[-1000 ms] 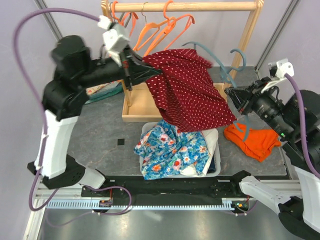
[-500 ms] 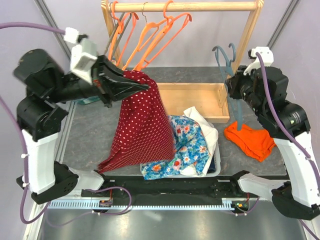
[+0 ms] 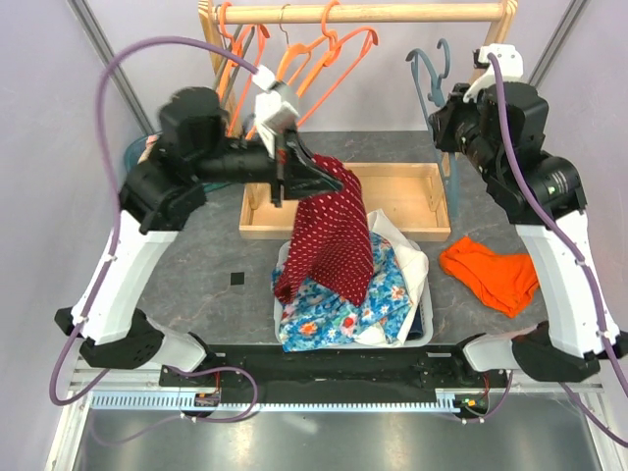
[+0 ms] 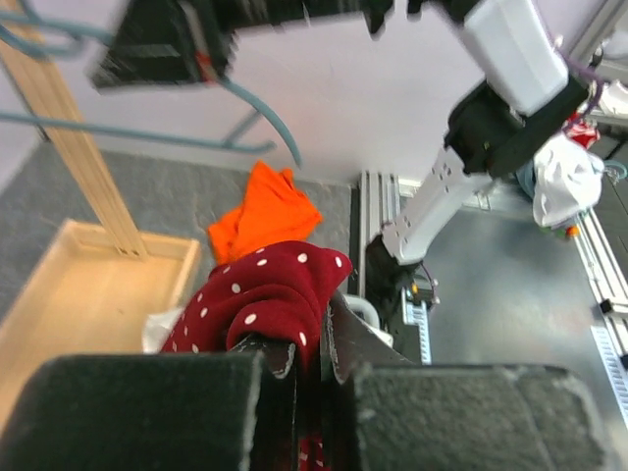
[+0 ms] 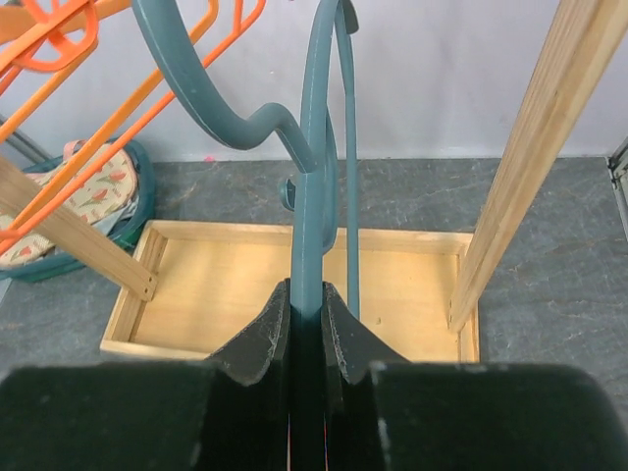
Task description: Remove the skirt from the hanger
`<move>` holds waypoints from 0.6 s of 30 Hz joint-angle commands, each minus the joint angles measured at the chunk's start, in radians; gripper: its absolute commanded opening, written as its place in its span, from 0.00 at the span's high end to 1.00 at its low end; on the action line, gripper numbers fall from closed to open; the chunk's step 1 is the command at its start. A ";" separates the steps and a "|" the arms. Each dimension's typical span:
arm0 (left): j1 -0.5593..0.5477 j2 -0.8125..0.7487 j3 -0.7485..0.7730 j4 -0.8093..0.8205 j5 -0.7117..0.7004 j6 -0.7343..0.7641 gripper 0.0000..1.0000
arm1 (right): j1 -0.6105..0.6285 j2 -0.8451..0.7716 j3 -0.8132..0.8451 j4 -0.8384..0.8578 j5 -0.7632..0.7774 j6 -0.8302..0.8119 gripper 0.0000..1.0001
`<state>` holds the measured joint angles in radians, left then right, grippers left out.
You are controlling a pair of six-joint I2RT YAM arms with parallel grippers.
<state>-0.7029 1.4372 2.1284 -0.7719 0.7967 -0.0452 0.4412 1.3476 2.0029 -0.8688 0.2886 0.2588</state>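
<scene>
- Desk: grey, stone-patterned; a small black square lies on it in the lower left of the top view.
- White bin, lower centre: holds a blue floral-print garment and a white cloth.
- Red dotted skirt: dark red with white dots. It hangs in a bunched drape from the left gripper over the bin, and its lower end reaches the floral garment. It is well apart from the grey-blue hanger.
- Left gripper: at centre, raised above the tray's near edge. Its jaws are closed tight on a fold of the skirt, which the left wrist view shows pinched between the fingers.
- Orange cloth: crumpled on the desk, right of the bin.
- Wooden tray: shallow, behind the bin.
- Right gripper: upper right in the top view. Its jaws are clamped on either side of the grey-blue hanger, which it holds upright with the hook uppermost, just beside the rack's right post.
- Wooden rail, top: carries several orange hangers.
- Teal basket, far left: holds patterned fabric.
</scene>
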 commanded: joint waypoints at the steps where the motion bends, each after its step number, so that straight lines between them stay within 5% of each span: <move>1: -0.113 -0.009 -0.142 -0.035 -0.137 0.189 0.98 | -0.024 0.073 0.103 0.056 -0.009 -0.015 1.00; 5: -0.309 -0.012 -0.326 -0.089 -0.515 0.459 0.98 | -0.071 0.139 0.172 0.074 -0.061 -0.001 1.00; 18: -0.363 -0.043 -0.976 0.054 -0.800 0.669 0.98 | -0.203 0.277 0.263 0.186 -0.272 0.092 1.00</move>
<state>-1.0584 1.4315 1.2560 -0.7956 0.1234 0.5117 0.2607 1.6001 2.2265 -0.7734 0.1051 0.3080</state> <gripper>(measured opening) 0.044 0.173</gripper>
